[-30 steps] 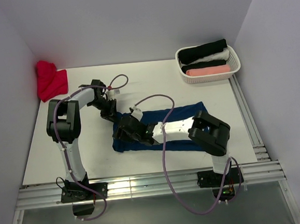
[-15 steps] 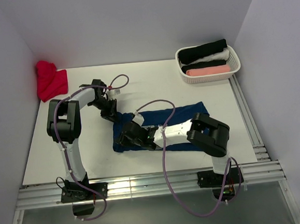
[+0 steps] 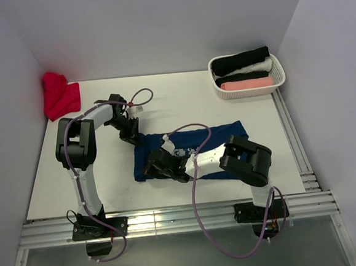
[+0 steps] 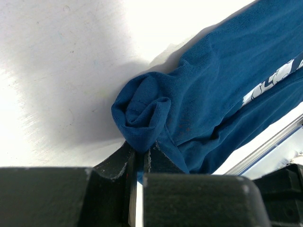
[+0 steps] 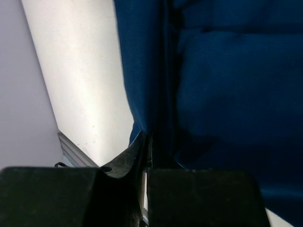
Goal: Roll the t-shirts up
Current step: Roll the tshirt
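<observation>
- Top view: navy shirt (image 3: 224,134) lies as a long folded strip across the centre of the surface (image 3: 187,98), running left to right.
- Left end effector (image 3: 131,135) is at the strip's upper-left end. Right end effector (image 3: 151,167) is at its lower-left corner, with that arm lying over the strip.
- Red shirt (image 3: 60,96) is bunched in the upper-left corner by the wall.
- Basket (image 3: 279,69) at upper right holds a black roll (image 3: 241,60), white roll (image 3: 254,69) and pink roll (image 3: 246,84), side by side.
- Left wrist view: jaws almost closed, pinching navy cloth. A small curled wad of the shirt sits at centre frame, just above the fingertips. Pale print (image 4: 267,85) is at the right edge.
- Right wrist view: jaws fully closed on the shirt's edge at lower centre. Navy cloth fills the right side, bare surface on the left.
</observation>
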### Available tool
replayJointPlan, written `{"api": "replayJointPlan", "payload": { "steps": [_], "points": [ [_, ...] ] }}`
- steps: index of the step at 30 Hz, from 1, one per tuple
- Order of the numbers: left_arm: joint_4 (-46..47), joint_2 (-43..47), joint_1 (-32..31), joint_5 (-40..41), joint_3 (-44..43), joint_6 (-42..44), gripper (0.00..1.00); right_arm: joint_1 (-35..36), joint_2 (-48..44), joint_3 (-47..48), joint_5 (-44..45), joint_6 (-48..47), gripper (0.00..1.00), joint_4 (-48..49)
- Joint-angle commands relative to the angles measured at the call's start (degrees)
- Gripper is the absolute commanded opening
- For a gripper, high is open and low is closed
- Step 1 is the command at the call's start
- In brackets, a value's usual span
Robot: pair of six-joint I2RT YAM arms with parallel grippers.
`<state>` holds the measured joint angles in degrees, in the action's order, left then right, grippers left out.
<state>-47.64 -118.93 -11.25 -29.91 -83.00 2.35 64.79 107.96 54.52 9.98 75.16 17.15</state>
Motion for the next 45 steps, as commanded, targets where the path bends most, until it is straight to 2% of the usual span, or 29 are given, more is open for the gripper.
{"api": "replayJointPlan", "payload": {
  "steps": [1,6,9,16,19,25,34,45],
  "points": [
    [2.9,-1.74,-0.18,6.88,-0.23,2.48,0.03,0.51,0.67,-0.91,1.18,2.19,0.0,2.37],
    [2.38,-1.83,-0.18,6.45,-1.02,2.92,0.05,0.51,2.34,0.75,2.06,2.1,0.0,-3.16],
    [2.02,-1.3,-0.09,5.92,-1.46,3.27,0.12,0.68,3.83,2.95,2.68,2.1,0.0,-7.91],
    [0.97,0.02,0.78,2.59,-3.13,4.59,0.47,0.86,6.73,6.21,2.07,2.19,0.0,-14.59],
    [-0.08,0.28,1.75,0.74,-4.44,5.47,0.55,0.86,7.35,6.65,1.8,2.63,0.0,-15.21],
    [-3.51,0.81,5.08,-2.34,-5.86,8.28,0.57,0.86,7.09,6.12,2.15,3.33,0.0,-15.83],
    [-10.19,0.29,8.17,-13.76,-3.22,17.77,0.62,0.42,6.47,4.98,1.8,4.12,0.0,-15.39],
    [-8.44,-5.16,7.56,-18.6,0.82,17.6,0.59,-0.55,4.8,1.2,0.83,4.91,0.0,-11.35]
  ]
}}
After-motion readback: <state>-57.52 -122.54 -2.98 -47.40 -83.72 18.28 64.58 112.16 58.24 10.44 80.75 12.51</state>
